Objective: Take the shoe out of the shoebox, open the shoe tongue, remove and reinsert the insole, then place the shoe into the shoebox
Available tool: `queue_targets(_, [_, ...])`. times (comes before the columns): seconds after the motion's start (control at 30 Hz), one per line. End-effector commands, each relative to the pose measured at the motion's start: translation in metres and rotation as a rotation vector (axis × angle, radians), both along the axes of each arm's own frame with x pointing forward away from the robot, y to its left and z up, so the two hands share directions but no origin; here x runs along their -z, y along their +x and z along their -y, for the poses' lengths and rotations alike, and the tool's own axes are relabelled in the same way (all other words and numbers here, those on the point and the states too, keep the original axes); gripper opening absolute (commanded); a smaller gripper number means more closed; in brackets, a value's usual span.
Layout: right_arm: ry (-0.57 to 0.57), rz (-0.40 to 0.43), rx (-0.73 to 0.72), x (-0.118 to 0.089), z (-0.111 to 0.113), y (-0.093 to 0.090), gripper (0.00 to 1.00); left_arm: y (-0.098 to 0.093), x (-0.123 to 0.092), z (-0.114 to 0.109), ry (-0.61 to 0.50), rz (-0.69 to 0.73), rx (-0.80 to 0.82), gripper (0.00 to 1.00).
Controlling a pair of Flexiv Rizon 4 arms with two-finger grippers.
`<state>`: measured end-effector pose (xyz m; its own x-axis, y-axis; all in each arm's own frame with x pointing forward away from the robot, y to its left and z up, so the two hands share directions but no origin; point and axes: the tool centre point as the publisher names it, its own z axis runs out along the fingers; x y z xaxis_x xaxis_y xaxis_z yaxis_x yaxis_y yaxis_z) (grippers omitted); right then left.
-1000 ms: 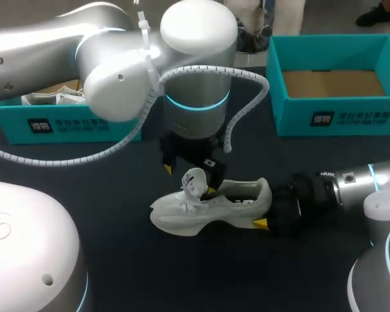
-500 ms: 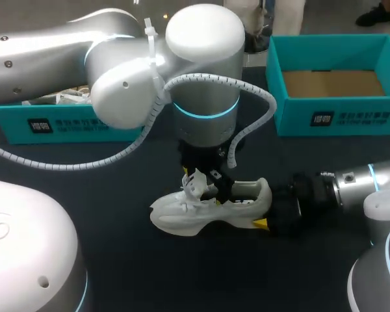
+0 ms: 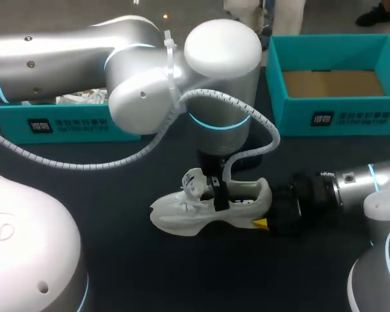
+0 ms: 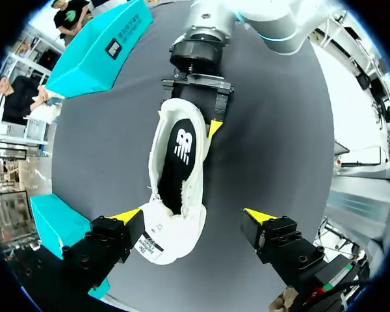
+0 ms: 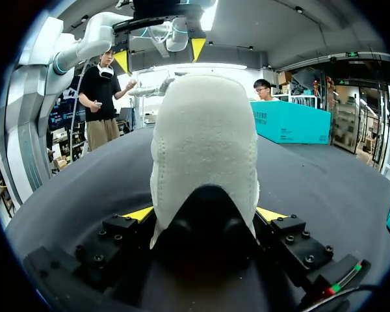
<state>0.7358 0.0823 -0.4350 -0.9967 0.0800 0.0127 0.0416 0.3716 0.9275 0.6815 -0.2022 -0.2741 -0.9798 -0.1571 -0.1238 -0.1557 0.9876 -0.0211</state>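
Observation:
A white shoe (image 3: 201, 211) lies on its sole on the dark table, toe to the left, tongue (image 3: 194, 182) raised. My right gripper (image 5: 205, 213) is shut on its heel (image 5: 205, 143), one yellow tip on each side. My left gripper (image 4: 194, 216) hangs open just above the shoe, its fingers (image 4: 127, 216) spread wider than the forefoot and touching nothing. In the left wrist view the black insole (image 4: 181, 153) shows inside the shoe. In the head view the left wrist hides most of that gripper.
An open teal shoebox (image 3: 377, 110) with a brown floor stands at the back right. A second teal box (image 3: 65, 120) holding white paper sits at the back left, behind my left arm. Dark table surface lies in front of the shoe.
My left arm has swung to the right, moving its gripper from beside the tongue to over the shoe's opening. The shoe and right gripper have stayed put.

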Motion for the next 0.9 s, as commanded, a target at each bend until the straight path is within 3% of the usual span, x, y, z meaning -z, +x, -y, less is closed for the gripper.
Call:
queue_targets(0.03, [-0.003, 0.000, 0.001, 0.004, -0.003, 0.000, 0.00, 0.001, -0.001, 0.005, 0.053, 0.012, 0.185, 1.00])
queue_targets(0.27, [-0.003, 0.000, 0.001, 0.004, -0.003, 0.000, 0.00, -0.001, -0.002, 0.007, 0.079, 0.077, 0.220, 1.00])
queue_targets(0.3, [-0.003, 0.000, 0.001, 0.004, -0.003, 0.000, 0.00, -0.001, -0.001, 0.008, 0.080, 0.086, 0.229, 0.38])
queue_targets(0.33, [-0.003, 0.000, 0.001, 0.004, -0.003, 0.000, 0.00, 0.000, -0.001, 0.008, 0.036, 0.115, 0.222, 0.02])
queue_targets(0.53, [-0.003, 0.000, 0.001, 0.004, -0.003, 0.000, 0.00, 0.005, 0.005, 0.016, 0.016, 0.100, 0.240, 0.00])
queue_targets(0.9, [-0.003, 0.000, 0.001, 0.004, -0.003, 0.000, 0.00, 0.035, 0.039, 0.039, 0.031, 0.019, 0.293, 0.00])
